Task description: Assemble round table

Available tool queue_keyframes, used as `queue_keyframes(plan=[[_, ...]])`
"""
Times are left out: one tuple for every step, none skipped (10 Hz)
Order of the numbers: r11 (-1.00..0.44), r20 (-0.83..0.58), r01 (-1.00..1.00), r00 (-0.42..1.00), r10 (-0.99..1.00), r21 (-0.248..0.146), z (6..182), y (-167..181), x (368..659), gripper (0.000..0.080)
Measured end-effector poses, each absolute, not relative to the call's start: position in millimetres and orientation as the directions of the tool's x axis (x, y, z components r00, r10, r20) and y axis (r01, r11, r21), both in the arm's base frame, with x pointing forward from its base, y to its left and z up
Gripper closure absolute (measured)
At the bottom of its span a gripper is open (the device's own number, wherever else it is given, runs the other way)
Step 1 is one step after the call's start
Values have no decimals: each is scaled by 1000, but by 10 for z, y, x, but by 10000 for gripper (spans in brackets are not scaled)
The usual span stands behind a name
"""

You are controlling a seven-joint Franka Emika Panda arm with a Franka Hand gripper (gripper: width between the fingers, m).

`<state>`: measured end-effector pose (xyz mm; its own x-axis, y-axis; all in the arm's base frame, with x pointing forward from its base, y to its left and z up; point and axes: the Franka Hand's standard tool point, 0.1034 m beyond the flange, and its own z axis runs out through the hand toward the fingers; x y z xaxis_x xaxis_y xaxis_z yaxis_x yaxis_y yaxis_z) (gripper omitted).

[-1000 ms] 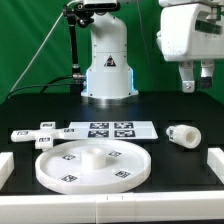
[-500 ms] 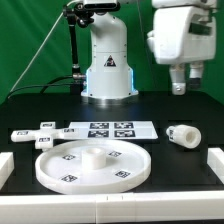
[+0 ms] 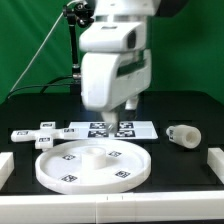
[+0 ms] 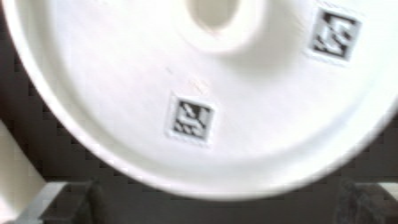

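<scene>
Gripper (image 3: 121,118) apart, nothing held. The wrist view shows its fingers (image 4: 59,204) as two dark tips set wide, with white plastic under them. One arm only, so no choice of side.

Round disc (image 3: 92,165) lies flat on the counter (image 3: 40,108), rim up, in the near middle of the exterior view. The gripper hangs above the disc's far edge, about where it meets the marker board (image 3: 100,128). Height above the rim cannot be told. The disc fills the wrist view, with its centre socket (image 4: 217,18) at the frame's edge, so the fingers sit toward the rim, not over the hub.

Leg (image 3: 183,135) lies on its side, well apart toward the exterior view's right, long axis roughly across that view. Cross-bar foot (image 3: 30,133) is well apart toward the exterior view's left, long axis also across.

Judgement: the disc is the nearest part, below the gripper and slightly nearer the camera. Being round, it has no long axis to line up with. A grasp would turn on straddling the centre hub, so a move to the hub and a descent with fingers astride it looks likely.
</scene>
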<state>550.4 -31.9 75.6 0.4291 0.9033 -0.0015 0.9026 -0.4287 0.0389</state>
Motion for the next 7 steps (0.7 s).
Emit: queue_keyframes(plan=[[-429,-1,902,430,903,39,764,-292,5499,150],[-429,-1,903,429,903,38,759,-289,5495,150],[-430,-2,902,430,903,37,752,-294,5492,150],[-424,-5,905,424,906,29,708,-321,5457,150],[-433,-15,901,433,901,7,595,-391,5367,150],[-443,-21,897,442,897,-12,497,-438,5293,150],[-449,-19,894,448,894,-16,411,-465,5235,150]])
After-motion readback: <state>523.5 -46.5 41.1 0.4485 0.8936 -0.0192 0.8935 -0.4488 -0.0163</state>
